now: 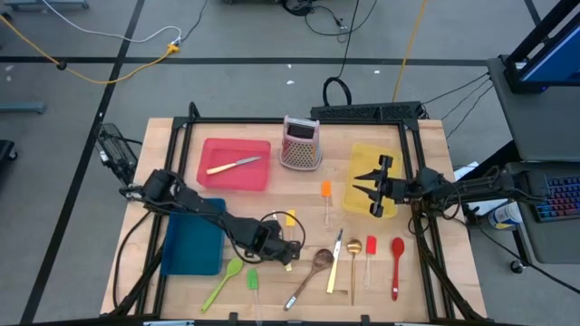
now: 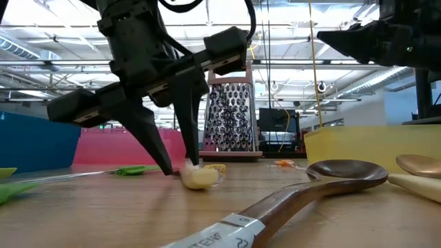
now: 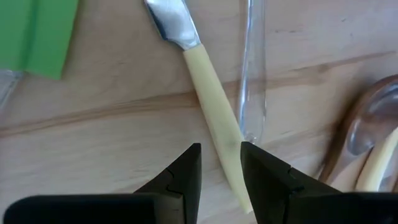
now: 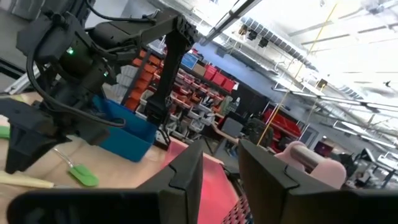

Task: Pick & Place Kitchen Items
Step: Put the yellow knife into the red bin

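Cream-handled knife (image 3: 214, 118) lies flat on the table (image 1: 299, 195) at about 6 o'clock of centre, among other utensils. Left claw (image 3: 221, 165) straddles its handle end, fingers narrowly apart, tips at the wood, not yet clamped. Risk: the handle is thin, smooth and rounded, gripped near its end, so it may pivot or squirt out; the clear spatula handle (image 3: 252, 74) just beside it may get caught. Blade is shiny metal. Right claw (image 1: 373, 186) hovers over the yellow tray (image 1: 362, 158) at 3 o'clock, slightly apart, holding nothing.

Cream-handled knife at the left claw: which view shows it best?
Left wrist view: the cream-handled knife runs between the left claw fingertips. Low view shows only its handle end; high view hides it under the arm.
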Controlling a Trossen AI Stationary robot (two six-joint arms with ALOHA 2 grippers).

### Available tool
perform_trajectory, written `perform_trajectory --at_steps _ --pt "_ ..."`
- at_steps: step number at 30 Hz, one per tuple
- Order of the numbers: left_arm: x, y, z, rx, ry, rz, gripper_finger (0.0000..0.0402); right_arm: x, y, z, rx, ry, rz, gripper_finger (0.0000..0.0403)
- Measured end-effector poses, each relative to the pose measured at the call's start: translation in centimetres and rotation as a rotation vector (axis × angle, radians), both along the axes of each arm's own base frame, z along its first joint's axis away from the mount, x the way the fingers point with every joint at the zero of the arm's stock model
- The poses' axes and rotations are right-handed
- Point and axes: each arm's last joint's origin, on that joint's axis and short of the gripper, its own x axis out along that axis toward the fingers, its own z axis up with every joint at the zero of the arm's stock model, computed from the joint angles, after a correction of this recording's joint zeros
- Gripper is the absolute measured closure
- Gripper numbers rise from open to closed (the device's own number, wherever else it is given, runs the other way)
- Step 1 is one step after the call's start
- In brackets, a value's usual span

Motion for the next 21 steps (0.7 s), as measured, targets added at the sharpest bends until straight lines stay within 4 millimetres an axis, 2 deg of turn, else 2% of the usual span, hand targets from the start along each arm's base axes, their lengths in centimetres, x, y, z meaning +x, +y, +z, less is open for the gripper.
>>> perform_trajectory --at_steps 21 --pt "0.2 1.0 -0.1 0.039 0.005 0.117 0.0284 0.3 0.0 -0.4 0.022 0.036 0.004 0.031"
